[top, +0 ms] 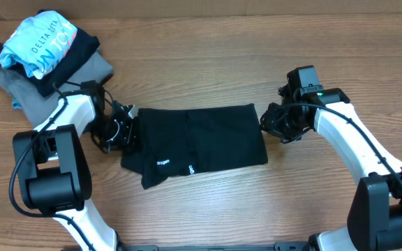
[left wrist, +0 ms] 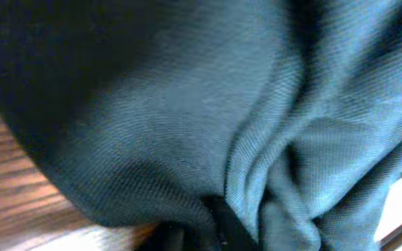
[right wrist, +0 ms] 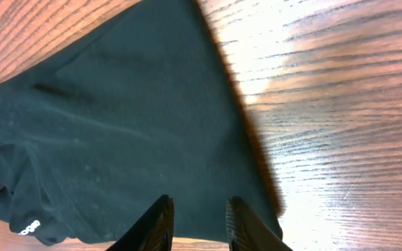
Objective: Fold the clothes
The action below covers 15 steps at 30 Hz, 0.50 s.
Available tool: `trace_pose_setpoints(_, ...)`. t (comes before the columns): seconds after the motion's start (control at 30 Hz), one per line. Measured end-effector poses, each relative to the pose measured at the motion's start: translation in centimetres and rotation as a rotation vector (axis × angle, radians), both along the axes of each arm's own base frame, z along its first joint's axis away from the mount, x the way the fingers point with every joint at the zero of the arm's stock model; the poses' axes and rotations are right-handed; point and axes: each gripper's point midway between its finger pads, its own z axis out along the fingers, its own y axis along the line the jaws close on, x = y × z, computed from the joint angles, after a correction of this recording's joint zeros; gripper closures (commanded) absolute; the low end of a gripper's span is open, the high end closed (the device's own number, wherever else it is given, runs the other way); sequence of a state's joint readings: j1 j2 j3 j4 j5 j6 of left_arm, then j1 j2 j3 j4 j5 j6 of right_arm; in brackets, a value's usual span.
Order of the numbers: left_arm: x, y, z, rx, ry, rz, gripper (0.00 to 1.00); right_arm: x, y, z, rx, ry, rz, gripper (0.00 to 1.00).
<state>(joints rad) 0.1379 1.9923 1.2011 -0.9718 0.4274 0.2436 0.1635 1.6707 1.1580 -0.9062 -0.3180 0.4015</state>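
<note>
The clothes (top: 201, 139), one black garment folded into a wide rectangle, lie flat mid-table with tiny white logo text (top: 162, 164) near the front hem. At the garment's left edge my left gripper (top: 126, 130) is shut on it. In the left wrist view, bunched dark cloth (left wrist: 187, 104) fills the frame and creases run down into the jaws, where one dark finger (left wrist: 218, 219) shows. My right gripper (top: 267, 124) sits at the garment's right edge. Its two fingers (right wrist: 162, 223) stand a little apart over the black cloth (right wrist: 117, 139), nothing between them.
At the back left corner a light-blue printed shirt (top: 44, 42) lies on a grey folded garment (top: 19, 87), close behind the left arm. Bare wooden table (top: 208, 56) surrounds the black garment.
</note>
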Motion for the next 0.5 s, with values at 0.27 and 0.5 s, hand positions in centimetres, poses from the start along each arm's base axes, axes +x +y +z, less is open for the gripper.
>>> trace_pose_setpoints(0.27, -2.4, 0.2, 0.1, 0.003, 0.132, 0.014, 0.96, -0.2, -0.1, -0.1, -0.003, 0.009, 0.004, 0.72)
trace_pose_setpoints(0.5, -3.1, 4.2, 2.9, 0.097, 0.32, 0.135, 0.96, -0.5, -0.9, -0.1, -0.006, 0.029, -0.015, 0.72)
